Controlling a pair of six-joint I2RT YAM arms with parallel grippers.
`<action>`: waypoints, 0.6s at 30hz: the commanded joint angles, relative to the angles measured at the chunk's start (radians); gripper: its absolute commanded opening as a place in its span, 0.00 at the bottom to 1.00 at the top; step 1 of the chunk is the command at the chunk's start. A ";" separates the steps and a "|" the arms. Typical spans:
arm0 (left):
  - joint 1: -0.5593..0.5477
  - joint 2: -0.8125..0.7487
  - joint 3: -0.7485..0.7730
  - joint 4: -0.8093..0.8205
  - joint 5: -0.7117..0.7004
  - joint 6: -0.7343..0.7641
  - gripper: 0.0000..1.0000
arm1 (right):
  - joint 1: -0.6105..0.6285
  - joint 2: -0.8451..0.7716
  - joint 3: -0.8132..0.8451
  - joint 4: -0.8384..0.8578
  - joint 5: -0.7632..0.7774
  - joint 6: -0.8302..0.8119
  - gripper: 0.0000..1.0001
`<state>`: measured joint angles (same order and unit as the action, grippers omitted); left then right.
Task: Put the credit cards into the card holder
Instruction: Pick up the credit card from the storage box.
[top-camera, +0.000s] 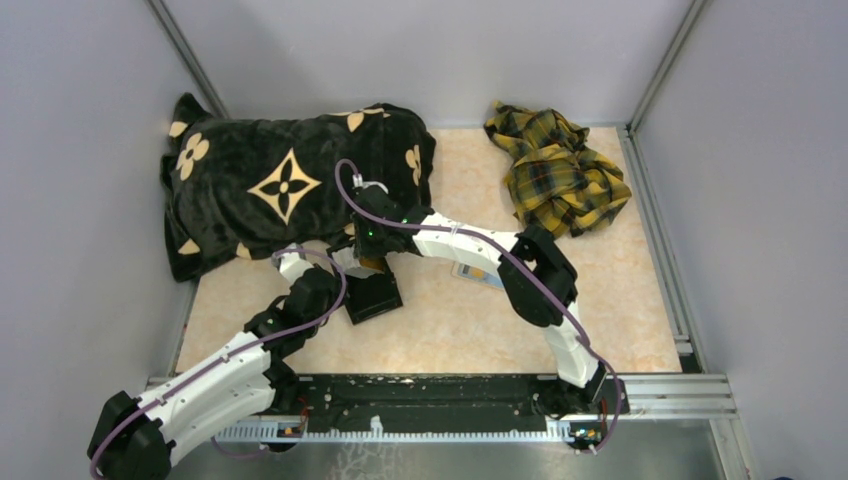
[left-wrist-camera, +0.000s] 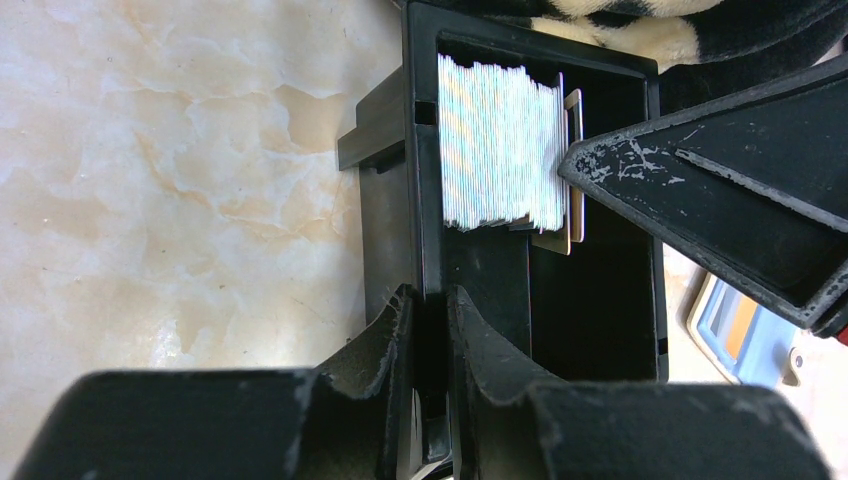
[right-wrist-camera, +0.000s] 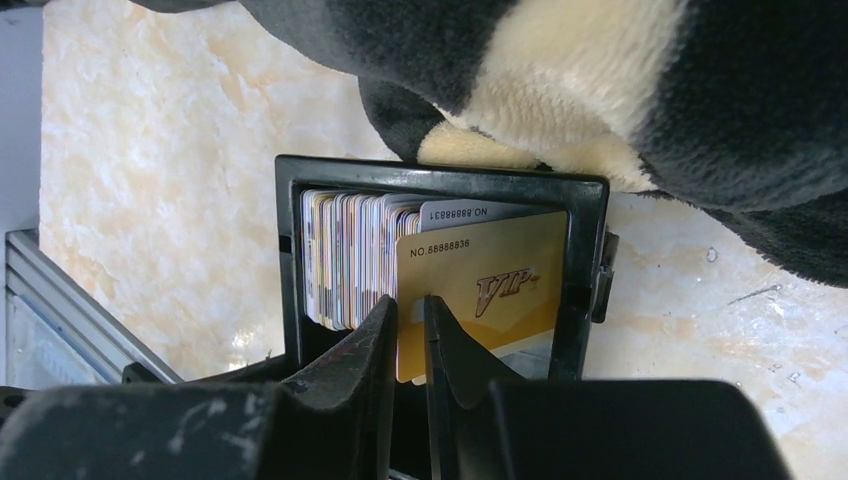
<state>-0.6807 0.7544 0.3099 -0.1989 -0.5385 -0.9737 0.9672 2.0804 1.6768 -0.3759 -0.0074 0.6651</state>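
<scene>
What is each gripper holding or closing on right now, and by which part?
The left gripper clamps the black tray by its side wall. The right gripper is closing on the gold VIP card at its near edge, close to a corner.

I've got the left gripper and right gripper meeting at the black tray, left of the table's middle. A flowered blanket fills the far-left corner and a plaid cloth the far-right.
</scene>
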 joint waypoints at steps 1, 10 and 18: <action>0.005 -0.002 -0.003 0.029 0.026 0.004 0.19 | 0.024 -0.077 0.060 0.005 0.014 -0.020 0.14; 0.006 -0.003 -0.002 0.030 0.027 0.003 0.19 | 0.025 -0.102 0.051 -0.020 0.048 -0.034 0.10; 0.006 0.002 0.011 0.024 0.022 0.013 0.20 | 0.025 -0.121 0.049 -0.072 0.123 -0.077 0.04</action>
<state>-0.6781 0.7544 0.3099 -0.1970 -0.5335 -0.9737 0.9798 2.0300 1.6833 -0.4305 0.0635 0.6231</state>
